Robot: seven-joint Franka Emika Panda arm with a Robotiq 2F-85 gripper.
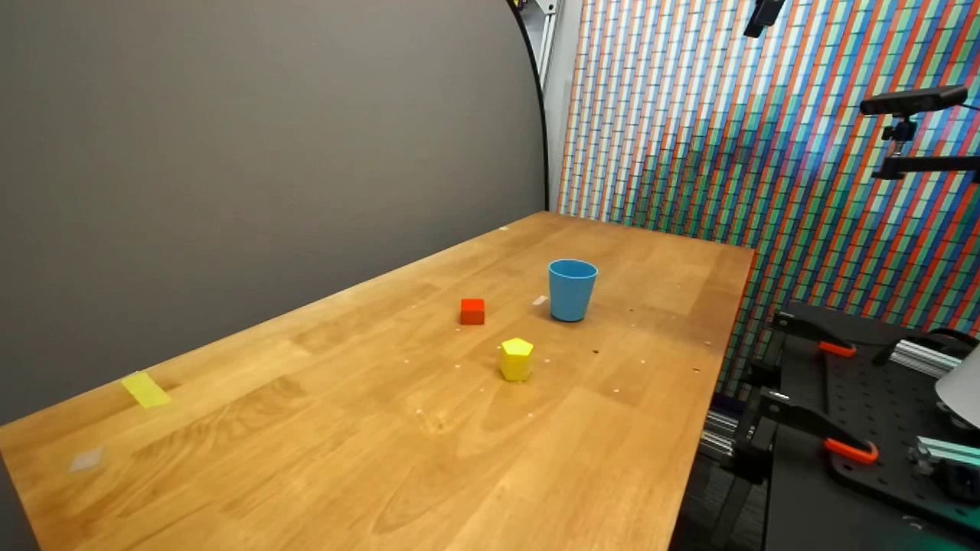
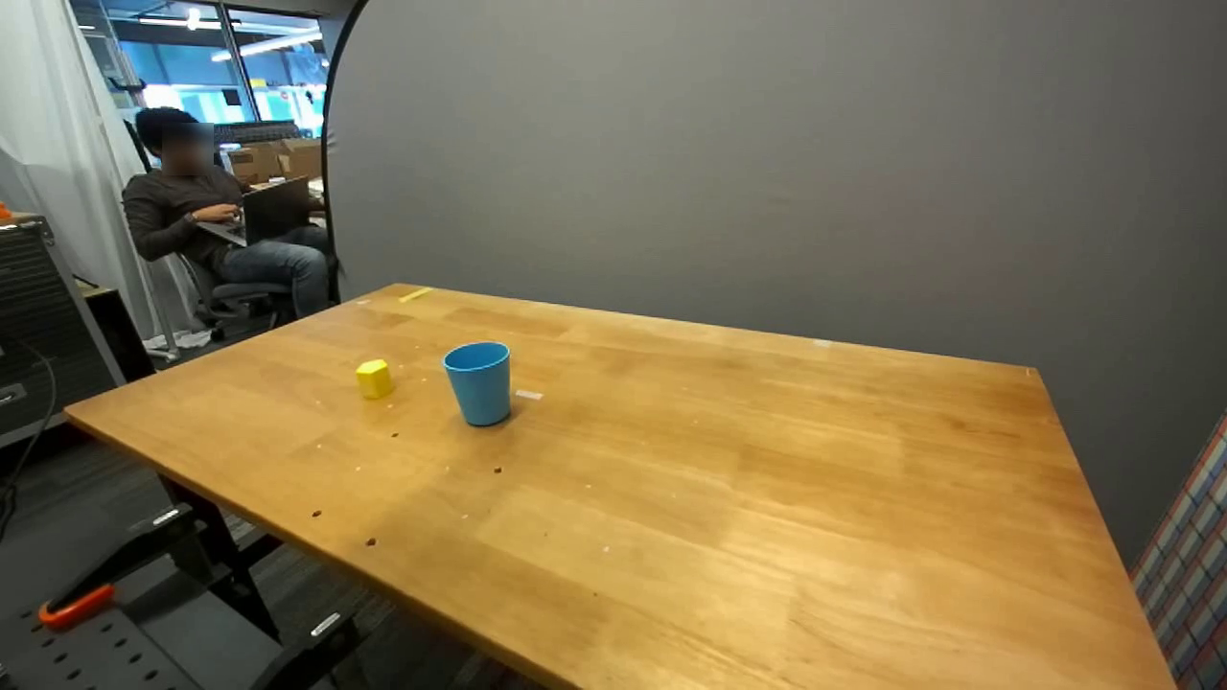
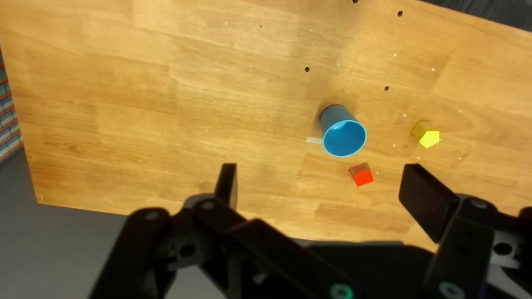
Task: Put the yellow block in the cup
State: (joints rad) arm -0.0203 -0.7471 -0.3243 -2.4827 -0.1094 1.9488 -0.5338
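The yellow block (image 1: 515, 361) stands on the wooden table, a short pentagonal piece. It also shows in an exterior view (image 2: 374, 379) and at the right of the wrist view (image 3: 427, 135). The blue cup (image 1: 571, 291) stands upright a short way from the block; it shows in an exterior view (image 2: 480, 385) too. In the wrist view the cup (image 3: 344, 138) shows its open mouth, with nothing visible inside. My gripper (image 3: 322, 180) is open, its fingers wide apart and nothing between them, high above the table. The exterior views do not clearly show it.
A small red block (image 1: 472, 312) sits near the cup, also in the wrist view (image 3: 362, 175); the cup hides it in an exterior view. Flat yellow tape (image 1: 146, 389) lies at the table's edge. A grey screen (image 2: 729, 172) stands behind the table (image 2: 767, 479).
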